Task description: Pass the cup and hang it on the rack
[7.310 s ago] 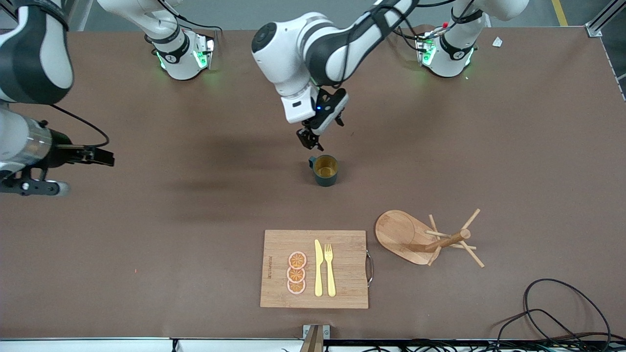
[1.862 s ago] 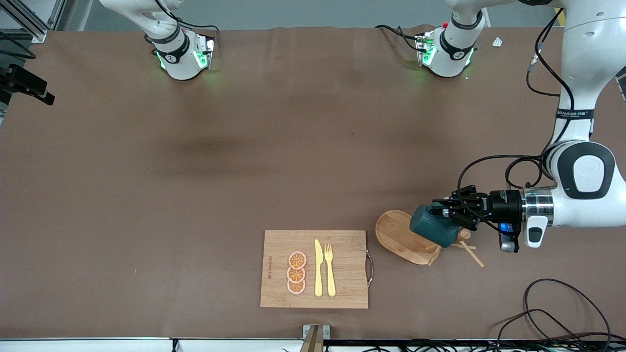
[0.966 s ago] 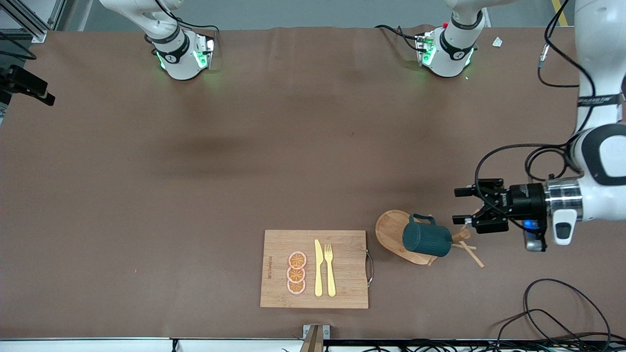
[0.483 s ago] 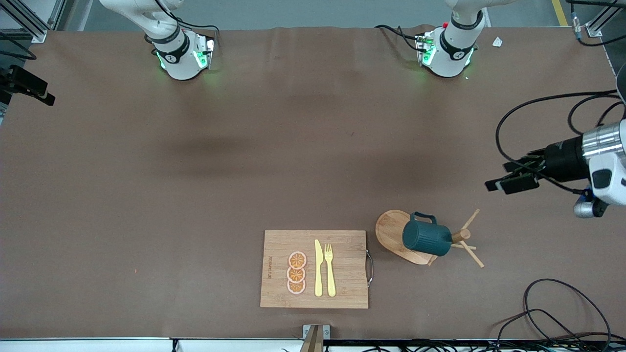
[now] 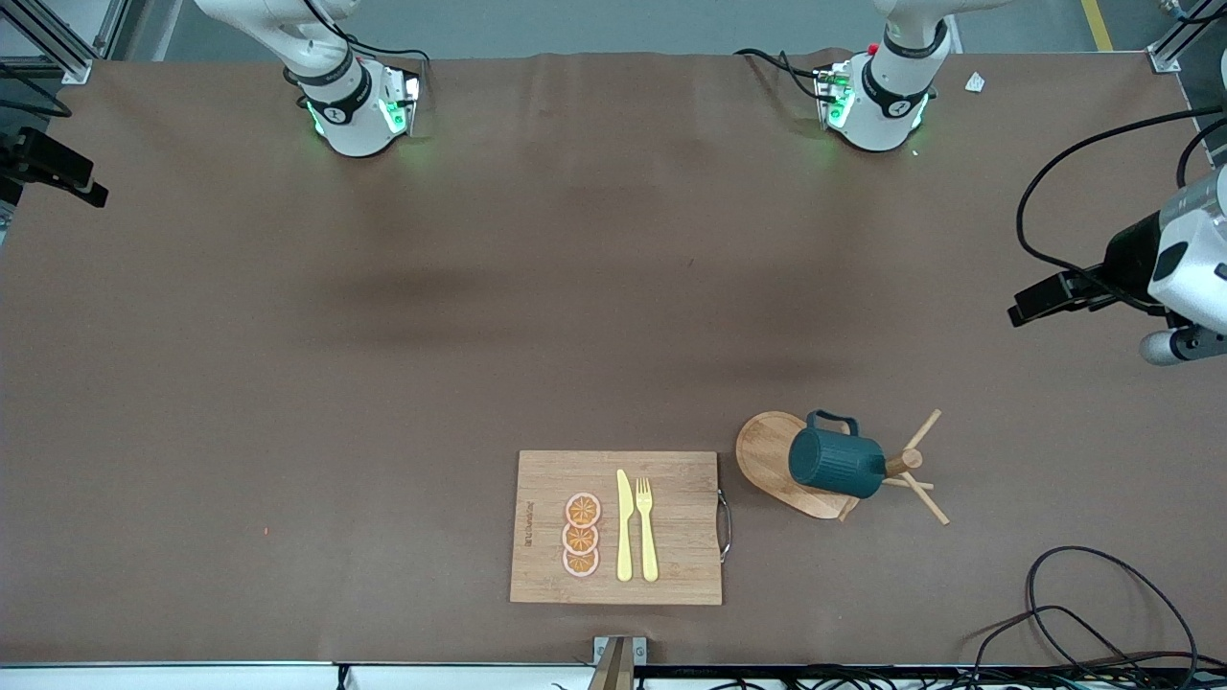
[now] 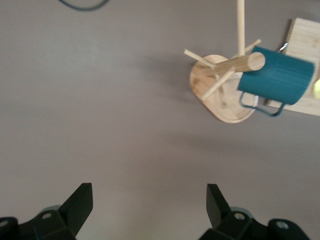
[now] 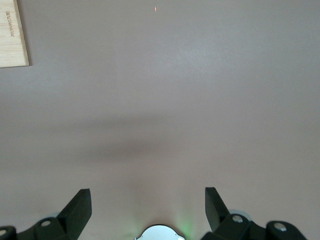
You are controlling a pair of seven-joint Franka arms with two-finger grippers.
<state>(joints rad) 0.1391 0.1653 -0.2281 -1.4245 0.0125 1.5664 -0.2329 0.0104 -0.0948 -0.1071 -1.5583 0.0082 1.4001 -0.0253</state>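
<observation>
Front view, from the right arm's end across: our right gripper [image 7: 148, 210] waits off the table's edge, fingers spread wide and holding nothing; its wrist view shows only bare table [image 5: 383, 335] and a corner of the cutting board [image 5: 616, 527]. Beside the board toward the left arm's end stands the rack [image 5: 796, 460], and the cup [image 5: 836, 463] hangs on it, tipped on its side, long axis jutting sideways from the post, handle upward in this view. Our left gripper [image 5: 1040, 302] is over the table's left-arm edge, well apart from the cup, jaws wide and empty. The cup lies nearer the camera than the spot under it. We judge the hanging done; no further grasp seems needed.
</observation>
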